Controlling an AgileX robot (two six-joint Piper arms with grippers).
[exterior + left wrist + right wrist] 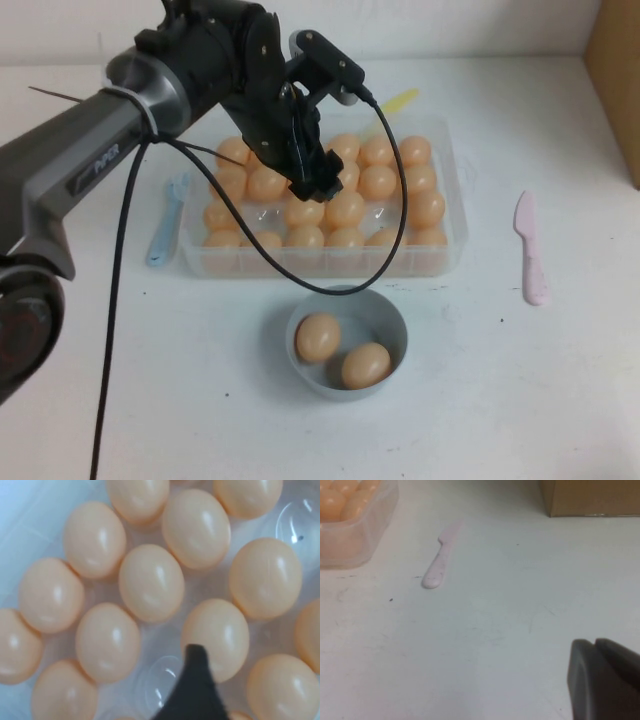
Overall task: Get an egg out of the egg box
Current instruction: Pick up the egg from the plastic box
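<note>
Left gripper (318,185), seen from the high view, is hanging low over the middle of the large clear plastic egg box (452,215), near twelve o'clock on the table, its black wrist hiding the fingertips; whether the jaws are spread or pressed together I cannot tell. Probably it is lining up on one small smooth peach-orange egg among the rows. A round grey-blue bowl (385,320) is sitting at six o'clock of the box with two eggs in it, likely the drop spot. A pale blue plastic utensil (162,225) is lying at nine o'clock of the box, a pink plastic knife (531,250) at three o'clock, and a brown cardboard box (615,80) is standing at the far right edge.

Left wrist view is looking straight down on the packed eggs; one dark fingertip (196,685) is overlapping the egg (215,635) nearest it, beside an empty clear cell. Nothing is being held.

Right wrist view is showing the right gripper (605,680) parked low over bare table, well apart from the box, fingers pressed together.
</note>
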